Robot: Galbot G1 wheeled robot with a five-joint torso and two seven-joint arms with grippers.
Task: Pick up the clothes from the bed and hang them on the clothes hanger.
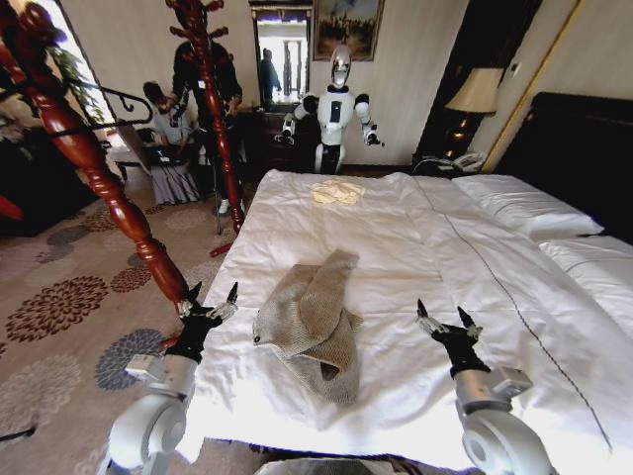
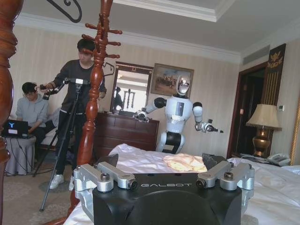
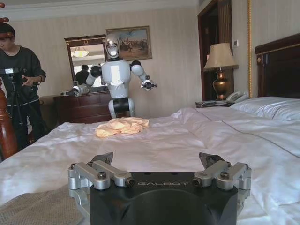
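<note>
Fingers spread and empty, the left gripper (image 1: pixel 211 300) and right gripper (image 1: pixel 444 320) hover low over the bed's (image 1: pixel 415 247) near edge, flanking the crumpled cardigan (image 1: pixel 315 322). Pickup hasn't begun; one gripper must descend onto the fabric.

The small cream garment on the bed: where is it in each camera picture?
Head view: the cream garment lies at the bed's far end, beyond the cardigan.
Left wrist view: on the duvet past the left gripper.
Right wrist view: on the duvet past the right gripper.
Shared landmark: the white robot behind it.
</note>
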